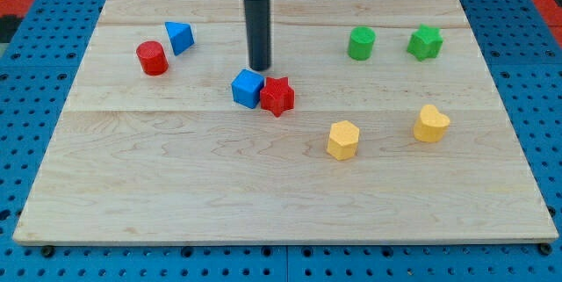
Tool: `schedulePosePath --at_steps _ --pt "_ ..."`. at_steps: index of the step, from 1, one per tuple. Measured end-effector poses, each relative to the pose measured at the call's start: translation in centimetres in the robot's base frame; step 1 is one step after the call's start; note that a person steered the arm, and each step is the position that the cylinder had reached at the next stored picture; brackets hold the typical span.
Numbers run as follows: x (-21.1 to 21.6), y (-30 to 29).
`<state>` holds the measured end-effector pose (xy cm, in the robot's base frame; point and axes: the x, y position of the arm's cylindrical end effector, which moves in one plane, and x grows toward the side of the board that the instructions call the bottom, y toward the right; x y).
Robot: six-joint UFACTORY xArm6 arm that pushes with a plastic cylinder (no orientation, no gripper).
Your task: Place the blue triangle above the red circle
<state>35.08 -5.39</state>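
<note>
A blue pegboard (pixel 53 1) lay under everything, its rows of holes showing around all sides of a pale wooden board (pixel 263 194). The board filled most of the view, its planks running side to side, and past the pegboard a strip of red (pixel 22 1) showed at the view's top left, with another at the top right. Nothing more of the room could be made out.

The rod (pixel 260 32) came down from the view's top edge, where its mount was cut off, and the arm above did not show. The arm carried no jaws, only this rod. The tip (pixel 261 68) stood just behind the blue cube (pixel 248 88), close to it; whether they touched could not be told.

Taking the blue cube as the landmark: the red star (pixel 277 97) sat against its right side, touching. The blue triangle (pixel 179 37) lay well to its upper left, and the red circle (pixel 152 57) sat just beside the triangle, to that block's lower left. The yellow hexagon (pixel 343 139) lay to the cube's lower right and the yellow heart (pixel 431 124) farther right. The green cylinder (pixel 361 43) stood to the cube's upper right, the green star (pixel 425 42) beyond it.
</note>
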Motion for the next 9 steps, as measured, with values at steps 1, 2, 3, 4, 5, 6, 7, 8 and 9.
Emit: schedulePosePath --at_steps 1,2,3,4,5,6,7,8,9 --pt "0.8 -7.7" --pt "10.2 -8.2" --pt "11.3 -16.4" --pt "7.4 -22.1" --pt "1.1 -18.8" --pt "-2.7 -18.6" --pt "0.4 -9.5" --pt "3.6 -6.1" --pt "4.1 -6.6"
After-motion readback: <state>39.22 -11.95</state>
